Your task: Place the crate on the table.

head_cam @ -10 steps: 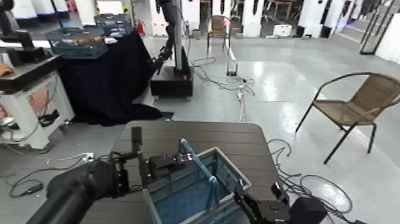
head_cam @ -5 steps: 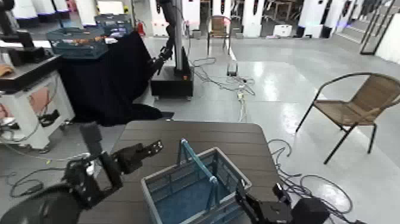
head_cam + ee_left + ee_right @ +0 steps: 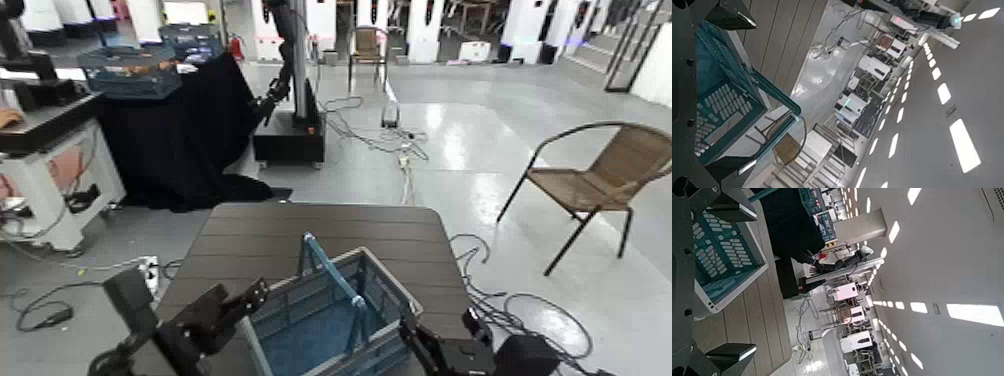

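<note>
Two grippers flank the crate (image 3: 325,315): my left gripper (image 3: 228,305) spread apart beside its left wall, my right gripper (image 3: 432,345) spread at its right wall. Crate rests at the table's (image 3: 300,230) near edge, handle bar (image 3: 330,270) upright.

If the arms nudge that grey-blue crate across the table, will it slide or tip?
The crate looks like stiff lattice plastic and seems empty, so probably light. Its broad flat base on the table suggests sliding rather than tipping. The thin handle bar stands upright and may swing if bumped.

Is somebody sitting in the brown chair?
No, the chair stands with a bare seat on the floor, off to the right of the table.
</note>
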You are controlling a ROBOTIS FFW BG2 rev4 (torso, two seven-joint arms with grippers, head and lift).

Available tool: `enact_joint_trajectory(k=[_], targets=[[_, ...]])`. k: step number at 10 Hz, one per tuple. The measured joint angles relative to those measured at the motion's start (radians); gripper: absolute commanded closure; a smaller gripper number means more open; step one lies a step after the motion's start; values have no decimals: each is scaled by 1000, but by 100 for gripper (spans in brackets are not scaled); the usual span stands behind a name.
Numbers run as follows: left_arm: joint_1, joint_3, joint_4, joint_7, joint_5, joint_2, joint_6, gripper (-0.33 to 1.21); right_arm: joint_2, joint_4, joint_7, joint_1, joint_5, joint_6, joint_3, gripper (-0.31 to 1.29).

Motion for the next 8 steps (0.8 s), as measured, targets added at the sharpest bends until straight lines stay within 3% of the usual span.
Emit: enact_joint_trajectory(k=[2, 5, 8], targets=[[104, -4, -40, 46, -158, -37, -143, 10, 0, -4, 0, 5, 1, 2, -6, 14], [191, 22, -44, 82, -384, -118, -306, 9, 1, -11, 1, 12, 8, 11, -13, 14], [223, 3, -37, 138, -512, -114, -421, 10, 3, -19, 3, 21, 17, 21, -19, 14]])
